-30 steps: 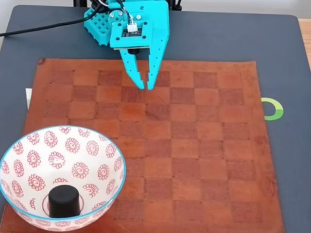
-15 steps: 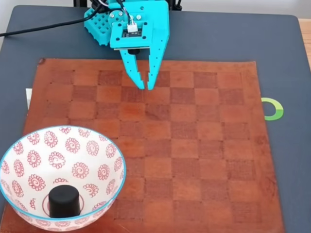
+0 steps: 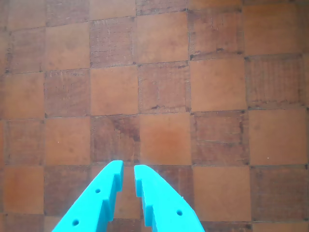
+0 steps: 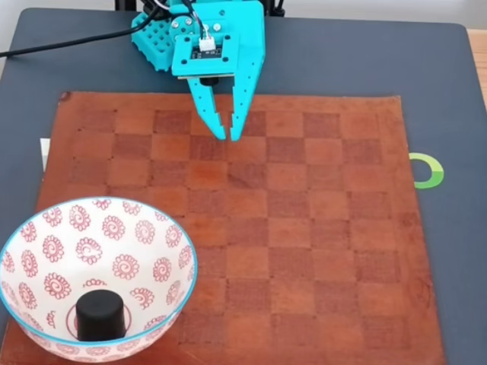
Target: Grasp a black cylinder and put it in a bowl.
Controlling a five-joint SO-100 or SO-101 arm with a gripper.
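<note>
The black cylinder (image 4: 100, 316) stands upright inside the white bowl (image 4: 46, 243) with red spiral flowers, at the lower left of the fixed view. My turquoise gripper (image 4: 229, 137) hangs over the far rows of the brown chessboard (image 4: 304, 228), well away from the bowl. Its two fingertips nearly touch, with nothing between them. In the wrist view the gripper (image 3: 128, 170) points up from the bottom edge over bare chessboard squares (image 3: 164, 87), the tips a thin gap apart.
The chessboard lies on a dark grey mat (image 4: 441, 91). A green and white ring mark (image 4: 428, 170) sits on the mat at the right. A black cable (image 4: 68, 46) runs off to the left from the arm base.
</note>
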